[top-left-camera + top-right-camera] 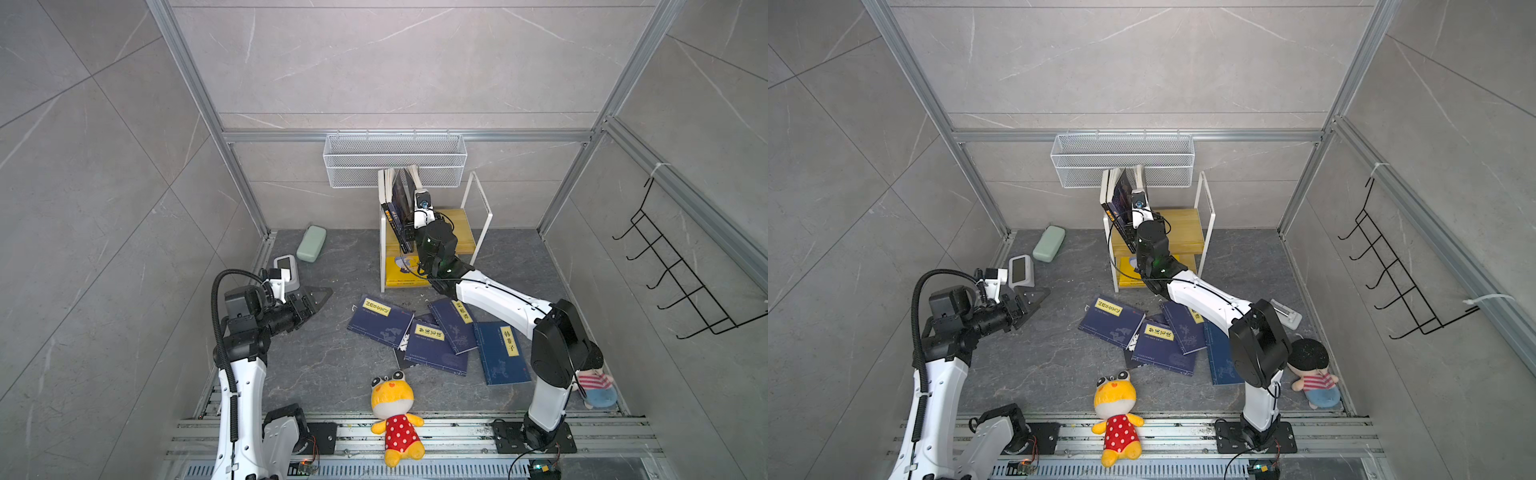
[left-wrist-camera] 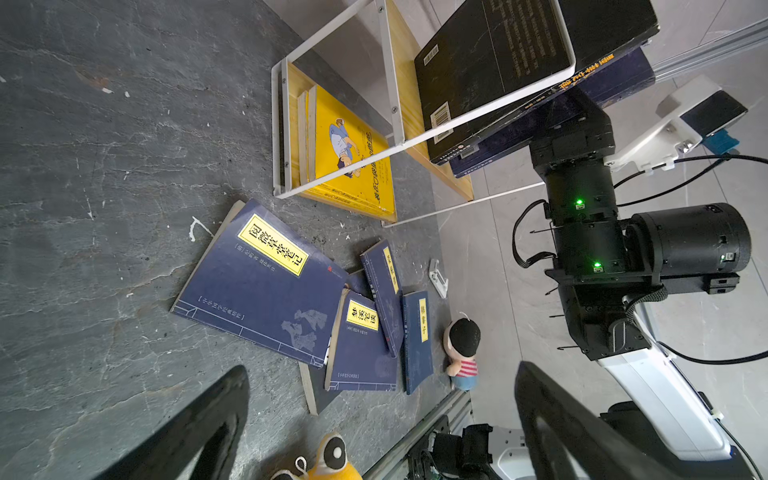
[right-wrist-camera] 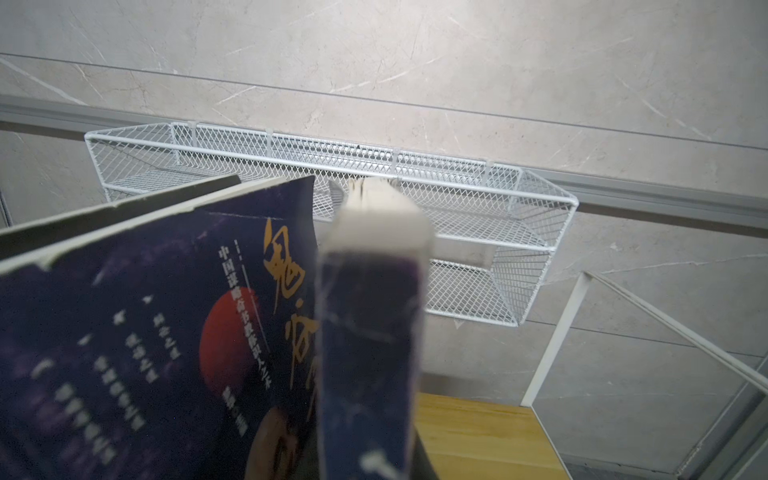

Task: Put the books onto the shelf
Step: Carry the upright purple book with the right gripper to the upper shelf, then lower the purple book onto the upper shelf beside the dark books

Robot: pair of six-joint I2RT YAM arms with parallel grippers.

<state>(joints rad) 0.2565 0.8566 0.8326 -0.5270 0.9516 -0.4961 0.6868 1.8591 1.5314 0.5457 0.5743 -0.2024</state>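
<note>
At 9 o'clock in both top views the left claw (image 1: 321, 300) hangs well above the dark surface (image 1: 332, 374), jaws spread fully wide, with nothing between them. Toward 10 o'clock lie a white screen device (image 1: 286, 268) and a pale green case (image 1: 311, 243). A plush frog (image 1: 392, 399) lies at 6 o'clock.

In the middle four navy books (image 1: 380, 322) lie flat and overlapping. The left two have the long axis from 10 to 4 o'clock, the right two nearer 11 to 5. Their labels read 阅微草堂笔记, 梦溪笔谈 and 韩非子; the right arm partly hides the fourth.

At 12 o'clock, under a mesh basket (image 1: 395, 160), stands the shelf (image 1: 457, 224). A yellow book (image 1: 401, 270) lies flat on its lower board. At the left end of the upper board dark books stand on end. The right claw (image 1: 409, 232) is closed on the rightmost, the held book (image 3: 370, 353). A leaning book (image 3: 166, 332) beside it shows 鬼谷. A striped doll (image 1: 1310, 370) lies at 4 o'clock.
</note>
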